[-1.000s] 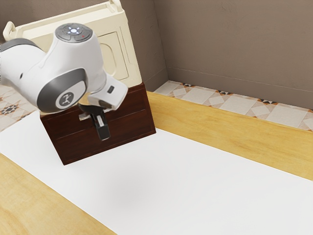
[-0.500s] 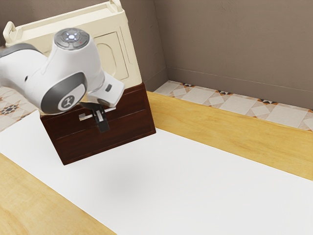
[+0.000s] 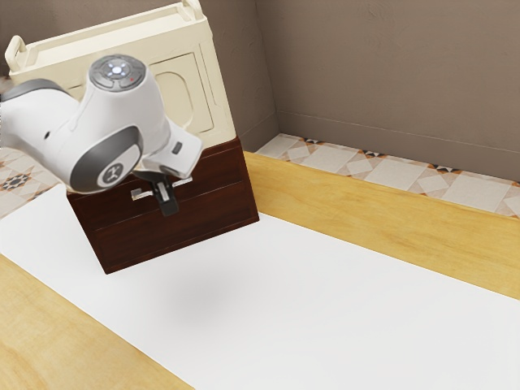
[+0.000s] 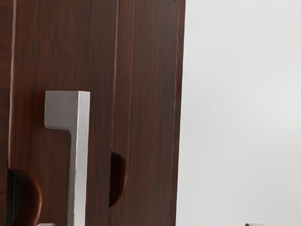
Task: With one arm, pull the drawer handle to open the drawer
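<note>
I see a squared, silvery bar handle (image 4: 80, 160) running lengthwise across the front of the dark brown wooden upper drawer (image 3: 218, 174), standing proud of it, and the drawer looks shut to me

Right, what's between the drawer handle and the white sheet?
Between handle and sheet, the wrist view shows dark wood front with a curved recess. In the exterior view, the tool overlaps that stretch.

Grey-brown walls (image 3: 398, 81) meeting in corner; patterned tile floor (image 3: 382, 171); yellowish wooden table (image 3: 390, 227), white covering (image 3: 341, 309) across it.
</note>
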